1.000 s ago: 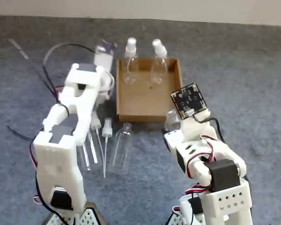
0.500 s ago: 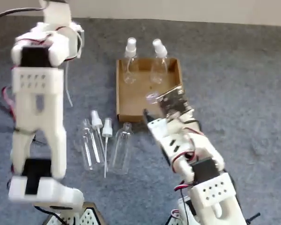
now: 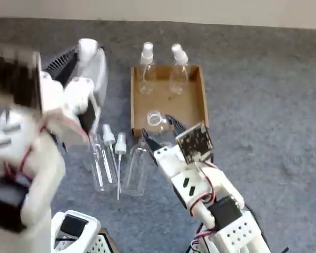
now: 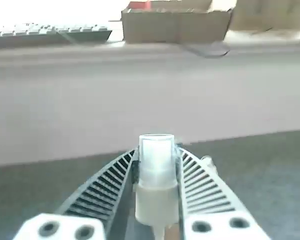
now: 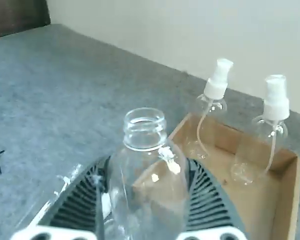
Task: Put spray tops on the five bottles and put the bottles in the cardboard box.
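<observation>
Wrist views: left pincer (image 4: 156,150) is gripping a spray top (image 4: 156,177), right pincer (image 5: 142,172) a bottle (image 5: 145,145).
Bottle is hovering at the box (image 5: 286,197) front; a misaligned top could jam.

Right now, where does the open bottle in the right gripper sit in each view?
High view: open bottle in the right gripper, at the near edge of the cardboard box.
Right wrist view: close up, clamped in that gripper, box beyond it.
Left wrist view: faces the wall; the left gripper holds a spray top.
Shared landmark: the two capped bottles at the box's far end, in the high and right wrist views.
</observation>
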You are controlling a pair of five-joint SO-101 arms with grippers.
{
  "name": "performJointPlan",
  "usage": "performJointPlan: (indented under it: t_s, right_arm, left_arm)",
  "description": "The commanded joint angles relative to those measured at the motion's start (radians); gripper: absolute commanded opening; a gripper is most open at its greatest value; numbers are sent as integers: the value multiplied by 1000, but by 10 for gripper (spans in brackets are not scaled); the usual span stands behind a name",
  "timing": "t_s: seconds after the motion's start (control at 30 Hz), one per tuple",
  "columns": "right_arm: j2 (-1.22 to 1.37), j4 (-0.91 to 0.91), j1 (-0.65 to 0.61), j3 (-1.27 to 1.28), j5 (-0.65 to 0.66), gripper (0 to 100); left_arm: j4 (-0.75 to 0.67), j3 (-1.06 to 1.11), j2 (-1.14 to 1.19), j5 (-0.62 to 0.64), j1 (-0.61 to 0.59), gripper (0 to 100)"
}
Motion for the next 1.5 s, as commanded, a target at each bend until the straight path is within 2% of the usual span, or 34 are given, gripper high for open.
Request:
performJointPlan:
  t_s: [0.0,0.13,0.33,0.53,0.87,1.17,1.47]
  right_arm:
    - [-154,61,-25,68,-5,3]
    - [-177,74,-27,74,-5,3]
    - [-183,76,-21,79,-5,3]
    - [-183,82,-21,81,-5,3]
    - [-183,82,-21,81,-9,3]
    - [-183,81,-21,77,-11,3]
    - [-183,81,-21,81,-11,3]
  left_arm:
    - [-387,295,-163,-103,113,11]
    - [-595,344,-127,-153,225,10]
    - [-706,262,117,-255,348,10]
    - [-706,217,255,-264,375,10]
    - [-706,271,254,-259,383,10]
    - [-707,337,254,-259,447,7]
    - [-704,234,254,-265,438,6]
